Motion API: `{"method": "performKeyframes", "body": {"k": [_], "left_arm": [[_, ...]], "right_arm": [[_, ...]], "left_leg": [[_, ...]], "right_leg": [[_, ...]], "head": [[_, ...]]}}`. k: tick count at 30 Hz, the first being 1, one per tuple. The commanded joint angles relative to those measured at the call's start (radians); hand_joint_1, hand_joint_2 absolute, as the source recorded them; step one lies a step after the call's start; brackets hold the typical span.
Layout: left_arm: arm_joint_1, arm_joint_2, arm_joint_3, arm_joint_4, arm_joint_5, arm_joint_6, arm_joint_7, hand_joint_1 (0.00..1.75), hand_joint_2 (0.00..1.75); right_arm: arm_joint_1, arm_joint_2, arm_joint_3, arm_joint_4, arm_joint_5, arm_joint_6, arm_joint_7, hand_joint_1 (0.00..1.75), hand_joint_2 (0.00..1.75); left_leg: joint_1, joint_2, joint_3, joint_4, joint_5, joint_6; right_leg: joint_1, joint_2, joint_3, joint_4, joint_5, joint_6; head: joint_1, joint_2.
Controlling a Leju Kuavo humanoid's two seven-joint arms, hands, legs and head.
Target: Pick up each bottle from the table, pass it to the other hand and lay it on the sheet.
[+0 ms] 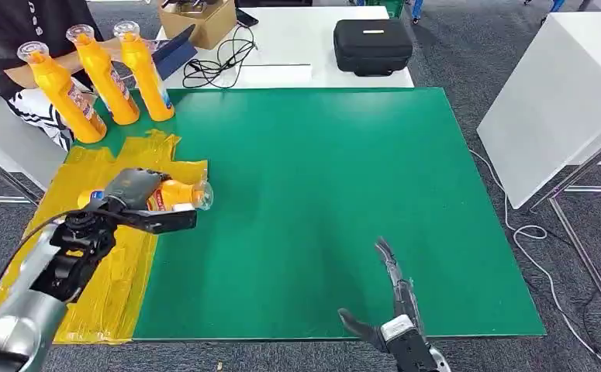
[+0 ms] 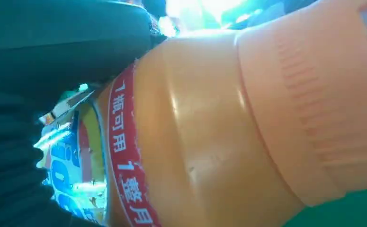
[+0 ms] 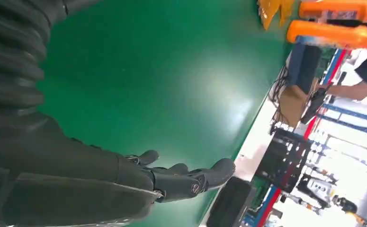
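Note:
My left hand [image 1: 130, 203] holds an orange bottle [image 1: 177, 195] on its side over the crinkled yellow sheet [image 1: 119, 263] at the left of the green mat [image 1: 320, 194], the clear cap pointing right. Up close, the left wrist view has the bottle [image 2: 210, 132] with its red and blue label against my dark fingers [image 2: 11, 156]. Three more orange bottles [image 1: 103, 77] stand upright at the mat's far left corner. My right hand [image 1: 394, 314] hovers open near the mat's front edge, fingers spread [image 3: 186, 177], with nothing in it.
A person in dark clothing [image 1: 18, 31] leans on the table behind the upright bottles. A black case [image 1: 372, 45], cables [image 1: 219, 58] and a cardboard box [image 1: 198, 19] lie on the white table beyond the mat. Another white table [image 1: 561, 93] stands at the right.

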Motion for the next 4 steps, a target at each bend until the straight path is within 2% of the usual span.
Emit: {"method": "performKeyframes", "body": {"k": [1,4], "left_arm": [[-0.271,-0.052,-0.089,0.414,0.052,-0.011,-0.015,1.75,1.75],[-0.273,-0.053,-0.090,0.417,0.053,-0.010,-0.015,1.75,1.75]], "right_arm": [[-0.057,-0.028,0.029,0.096,-0.011,-0.022,0.018,0.00,1.75],[-0.060,-0.029,0.028,0.098,-0.011,-0.020,0.018,0.00,1.75]], "left_leg": [[0.000,-0.003,0.004,0.000,-0.001,0.000],[0.000,-0.002,0.005,-0.001,-0.002,0.000]], "right_leg": [[0.000,-0.005,0.005,-0.001,-0.002,0.002],[0.000,-0.003,0.006,-0.001,-0.002,0.002]], "head": [[0.000,0.000],[-0.001,0.000]]}}
